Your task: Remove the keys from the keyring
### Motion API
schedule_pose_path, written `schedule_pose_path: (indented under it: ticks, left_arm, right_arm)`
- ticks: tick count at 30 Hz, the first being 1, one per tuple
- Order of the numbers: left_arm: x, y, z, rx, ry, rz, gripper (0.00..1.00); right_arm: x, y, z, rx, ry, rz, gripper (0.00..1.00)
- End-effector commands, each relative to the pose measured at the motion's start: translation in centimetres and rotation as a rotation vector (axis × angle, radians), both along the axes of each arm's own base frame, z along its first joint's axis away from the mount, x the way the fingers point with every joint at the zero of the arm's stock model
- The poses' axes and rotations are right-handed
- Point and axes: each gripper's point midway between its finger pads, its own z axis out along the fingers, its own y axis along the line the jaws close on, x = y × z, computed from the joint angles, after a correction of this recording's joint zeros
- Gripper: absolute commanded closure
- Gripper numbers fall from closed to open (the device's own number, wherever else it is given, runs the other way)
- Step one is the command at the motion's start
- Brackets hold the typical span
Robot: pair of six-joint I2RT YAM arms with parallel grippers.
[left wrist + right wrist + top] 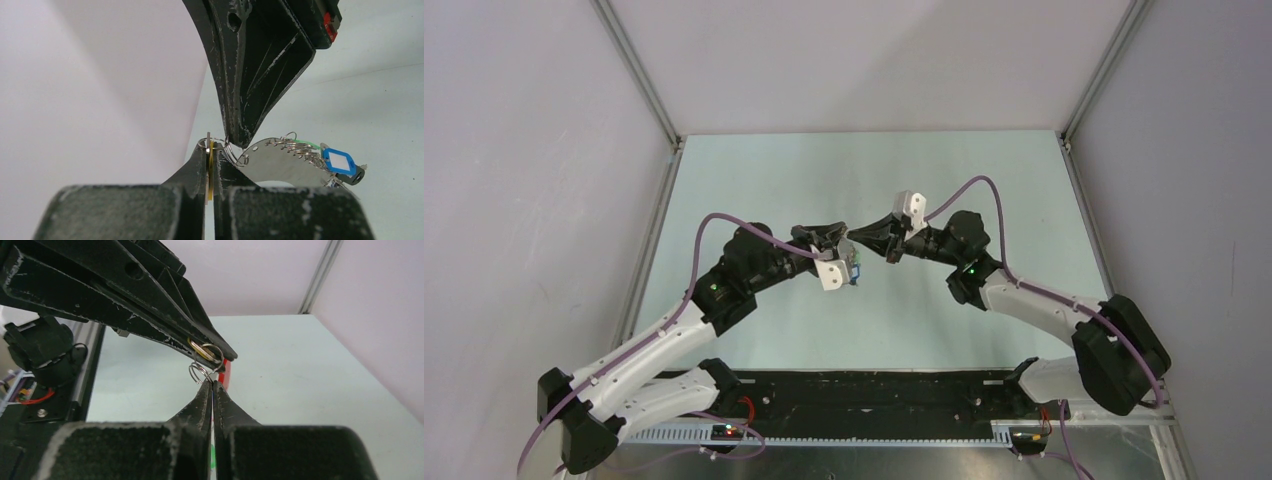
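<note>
At the top view's centre we see the left pincer (842, 237) clamped on a gold ring (211, 165), right pincer (860, 237) tips together beside it; keyring (280, 160) and keys (340, 162) hang just below, open bench (764, 180) all round

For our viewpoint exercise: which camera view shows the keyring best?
Left wrist: the keyring shows its silver arc, with keys hanging. Right wrist shows only a red sliver of it behind the jaws; top external, just a blue speck.

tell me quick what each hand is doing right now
left hand: closed on a thin brass-coloured metal piece
right hand: closed on a small wire ring
</note>
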Motion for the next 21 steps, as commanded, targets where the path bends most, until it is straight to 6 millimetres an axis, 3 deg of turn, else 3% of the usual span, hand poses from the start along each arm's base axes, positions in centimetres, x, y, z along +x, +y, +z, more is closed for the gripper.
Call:
schedule_pose_path:
  ticks: [1, 2, 8, 17, 20, 21]
  left_arm:
    - [-0.2, -0.1, 3.8, -0.077, -0.096, -0.016, 1.00]
    - [-0.1, -0.1, 3.7, -0.073, -0.093, -0.017, 1.00]
    - [0.0, -0.2, 3.5, -0.067, -0.084, -0.015, 1.00]
    - [0.3, -0.2, 3.3, -0.064, -0.070, -0.002, 1.00]
    - [0.5, -0.1, 3.3, -0.064, -0.071, 0.011, 1.00]
    - [0.5, 0.0, 3.4, -0.065, -0.073, 0.012, 1.00]
  right_arm:
    - [-0.5, 0.2, 4.3, -0.027, -0.224, -0.053, 1.00]
    - [-0.1, 0.2, 3.7, -0.065, -0.218, -0.081, 1.00]
    - [-0.4, 0.0, 5.4, -0.134, -0.423, -0.181, 1.00]
    - [-2.8, 1.0, 5.6, -0.213, -0.858, -0.234, 0.99]
    - [-2.7, 0.5, 5.9, -0.172, -0.861, -0.275, 0.74]
    - [-2.5, 0.2, 5.8, -0.161, -0.818, -0.289, 0.71]
